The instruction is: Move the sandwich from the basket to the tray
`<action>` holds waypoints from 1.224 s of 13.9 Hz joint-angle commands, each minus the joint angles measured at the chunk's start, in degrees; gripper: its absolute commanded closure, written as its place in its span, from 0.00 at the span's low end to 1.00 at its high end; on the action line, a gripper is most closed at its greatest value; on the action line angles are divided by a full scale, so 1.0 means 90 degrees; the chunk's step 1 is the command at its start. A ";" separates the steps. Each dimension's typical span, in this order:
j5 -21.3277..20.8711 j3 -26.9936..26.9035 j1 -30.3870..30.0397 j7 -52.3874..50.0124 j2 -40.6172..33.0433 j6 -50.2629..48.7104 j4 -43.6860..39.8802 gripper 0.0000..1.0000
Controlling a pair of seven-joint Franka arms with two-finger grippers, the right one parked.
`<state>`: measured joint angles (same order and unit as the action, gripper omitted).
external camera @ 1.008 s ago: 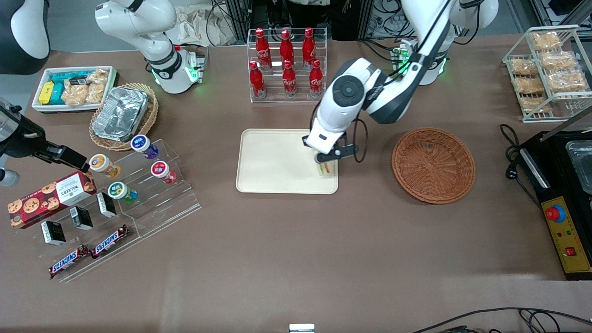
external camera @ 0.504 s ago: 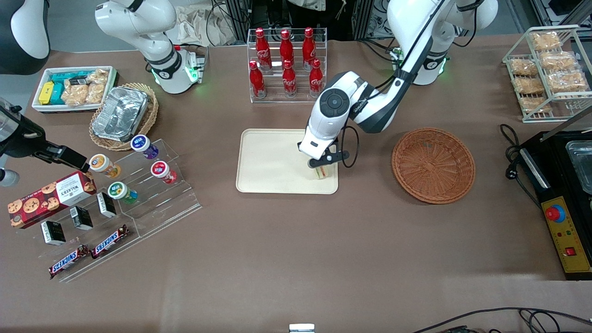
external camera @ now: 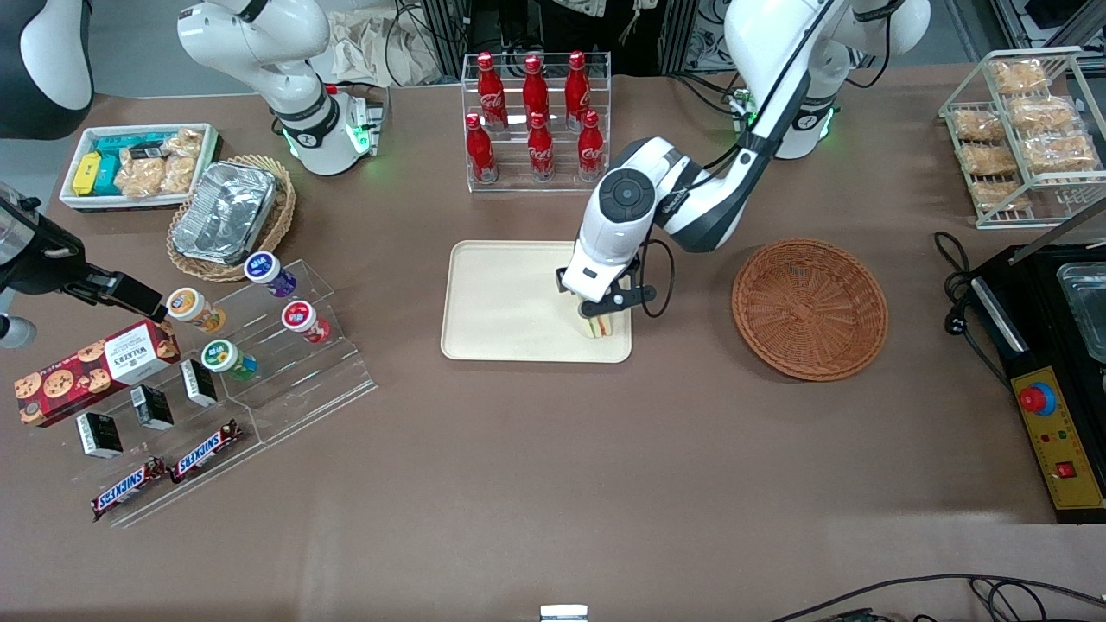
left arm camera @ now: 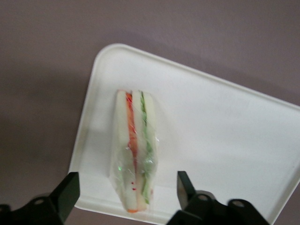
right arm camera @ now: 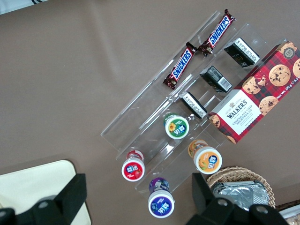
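Now end effector (left arm camera: pixel 126 190) spread wide, clear of sandwich (left arm camera: pixel 135 159) on tray (left arm camera: pixel 225 140).

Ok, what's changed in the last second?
The gripper carried the sandwich straight down over the tray, then let go; it now sits open over the sandwich, which rests on the tray. The basket stayed put.

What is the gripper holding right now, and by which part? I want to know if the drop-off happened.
Nothing: the gripper is open above the sandwich, which lies on the tray.
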<state>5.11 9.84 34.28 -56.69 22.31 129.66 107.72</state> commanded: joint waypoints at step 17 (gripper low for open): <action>-0.0928 -0.0487 -0.3730 0.5133 -0.2528 -0.4630 -0.1294 0.01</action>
<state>-1.09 4.36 2.08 -14.75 -0.53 91.04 98.75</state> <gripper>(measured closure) 0.004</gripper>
